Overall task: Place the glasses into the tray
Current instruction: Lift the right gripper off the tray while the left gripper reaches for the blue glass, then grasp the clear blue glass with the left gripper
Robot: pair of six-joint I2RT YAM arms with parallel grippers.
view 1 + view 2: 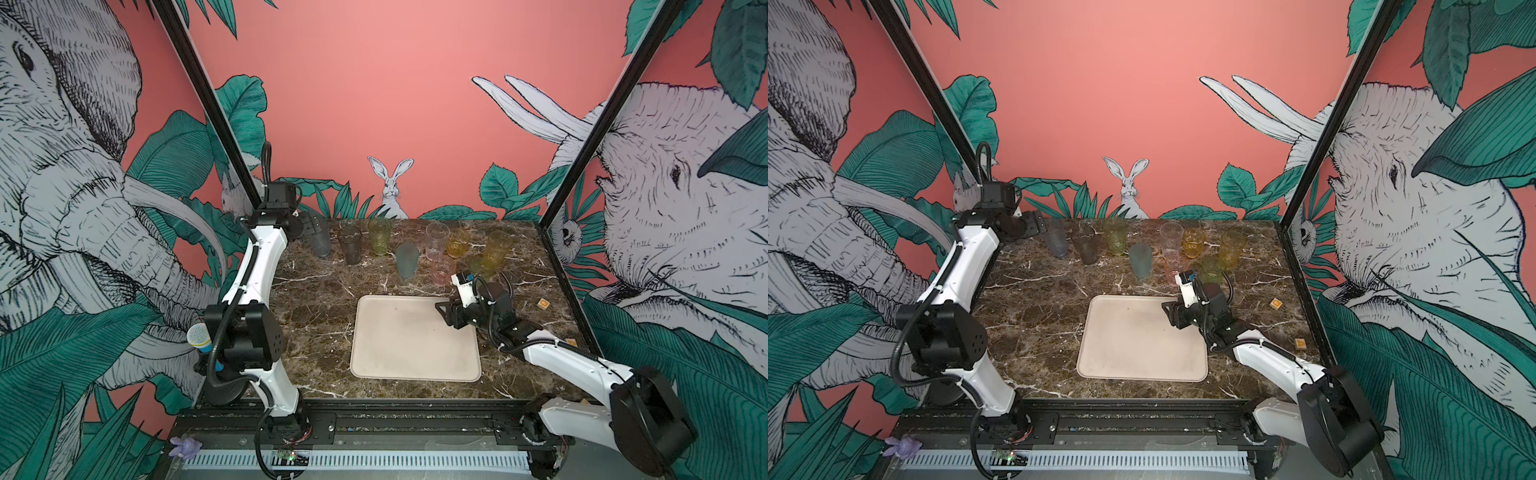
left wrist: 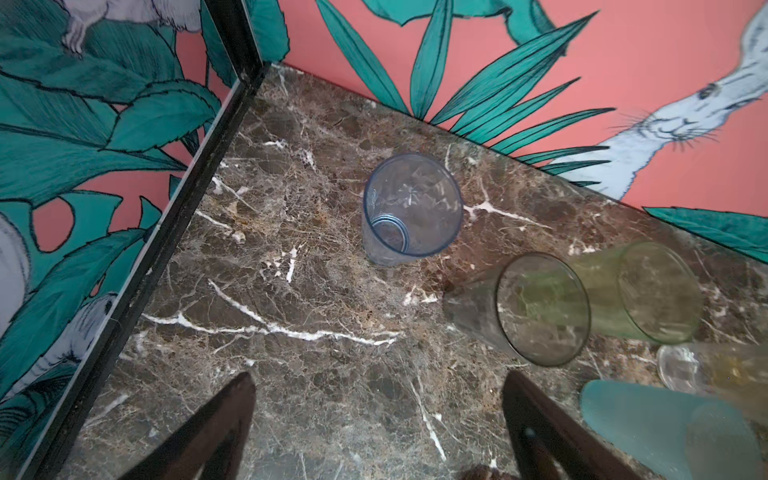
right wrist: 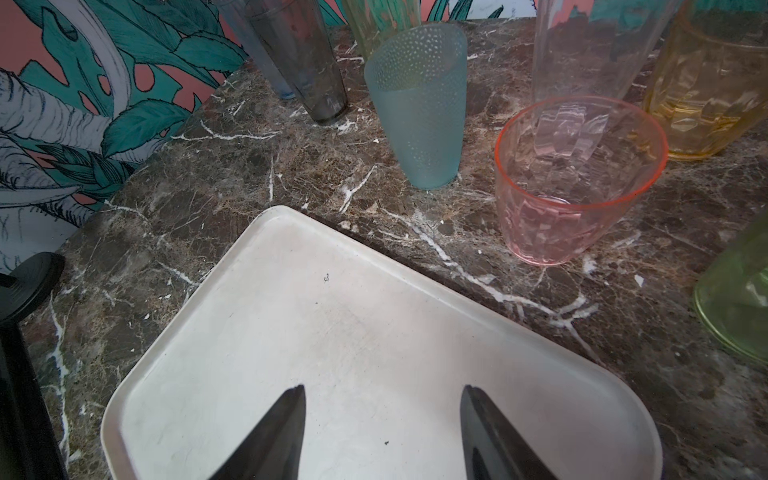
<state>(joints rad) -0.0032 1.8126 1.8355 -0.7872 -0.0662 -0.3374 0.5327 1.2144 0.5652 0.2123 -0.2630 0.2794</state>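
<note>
Glasses stand upright in a loose row along the far side of the tabletop, all of them outside the tray. The left tool hangs at the row's left end with its jaws spread wide and nothing between them. The grey glass stands just ahead of it, clear of both fingers, and the smoky glass is beside that, further right. The right tool, also spread and empty, hovers over the far right part of the tray. The teal glass stands ahead of it, past the rim. The short pink glass is nearer the tool, on the tabletop just off the tray's far rim.
</note>
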